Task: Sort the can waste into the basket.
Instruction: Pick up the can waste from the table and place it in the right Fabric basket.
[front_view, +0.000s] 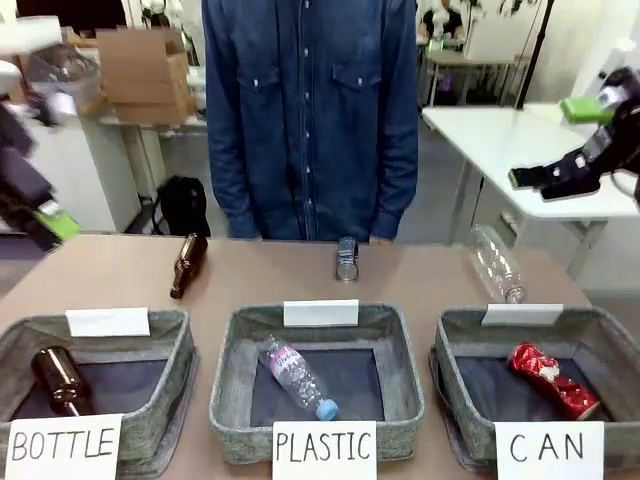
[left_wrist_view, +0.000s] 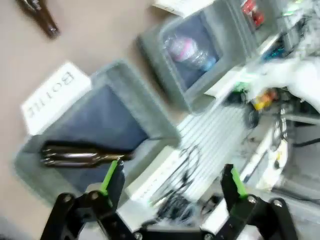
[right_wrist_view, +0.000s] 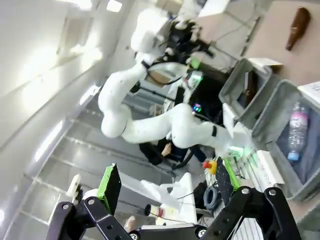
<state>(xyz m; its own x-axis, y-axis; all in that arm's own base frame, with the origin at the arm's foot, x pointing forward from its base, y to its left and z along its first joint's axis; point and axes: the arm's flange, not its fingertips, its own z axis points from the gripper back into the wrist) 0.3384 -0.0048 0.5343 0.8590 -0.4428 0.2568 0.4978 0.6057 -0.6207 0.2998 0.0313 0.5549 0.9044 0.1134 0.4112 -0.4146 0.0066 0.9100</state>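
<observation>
the table (front_view: 110, 275) runs across my front view, with a person in a denim shirt (front_view: 310, 120) standing at its far edge. three grey felt baskets sit along my side: the bottle basket (front_view: 178, 370), the plastic basket (front_view: 228, 380) and the can basket (front_view: 452, 360) at the right.

my right claw (front_view: 555, 143) hangs high at the right, above and beyond the can basket, its fingers spread wide with nothing between them. my left claw (left_wrist_view: 172, 180) is just as wide and empty; its wrist view looks down on the bottle basket from above.

a clear bottle (front_view: 497, 263) and a brown bottle (front_view: 188, 265) lie loose on the table.

the red can (front_view: 553, 378) lies dented on its side inside the can basket, below the right claw and well apart from it. the dark can (front_view: 347, 259) stands upright at the far middle of the table, just in front of the person, between the two loose bottles and well apart from both claws.
</observation>
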